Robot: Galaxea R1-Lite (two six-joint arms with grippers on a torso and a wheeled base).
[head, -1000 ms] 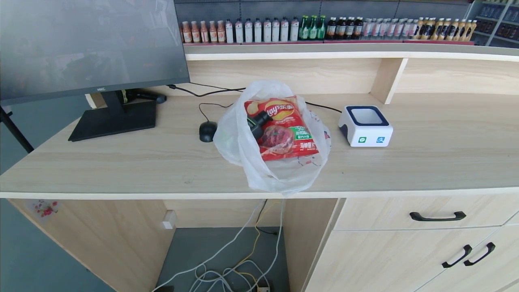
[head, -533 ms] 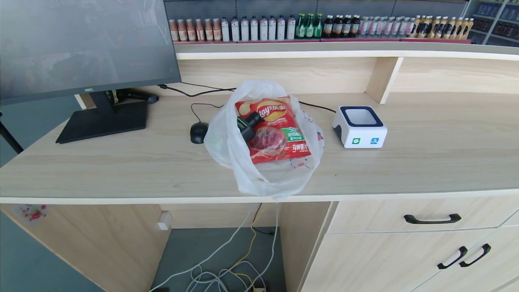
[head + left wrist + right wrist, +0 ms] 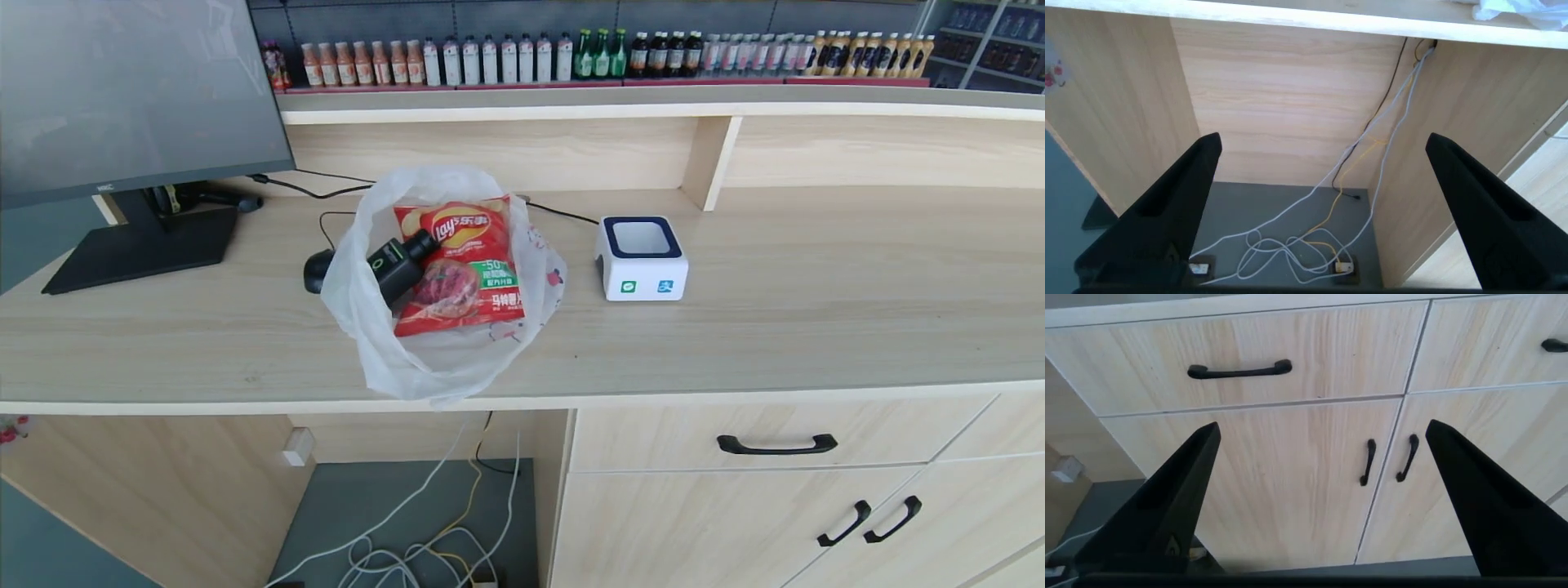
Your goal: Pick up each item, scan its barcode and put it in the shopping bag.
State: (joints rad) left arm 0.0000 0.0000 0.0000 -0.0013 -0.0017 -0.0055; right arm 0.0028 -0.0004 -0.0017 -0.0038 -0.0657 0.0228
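On the tabletop, no change but a head-camera pan (view slid sideways): chip packet and bottle in the shopping bag, left fingers and right fingers spread wide, empty, so bagging likely done.

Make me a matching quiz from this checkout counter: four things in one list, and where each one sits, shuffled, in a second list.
Things
1. chip bag
2. dark bottle
3. scanner
4. mouse

Places
A. on the counter, just left of the shopping bag
B. inside the shopping bag, lying over the left edge of the red packet
C. flat inside the shopping bag, under the other item
D. on the counter, apart from the shopping bag, to its right

Pairs: 1-C, 2-B, 3-D, 4-A
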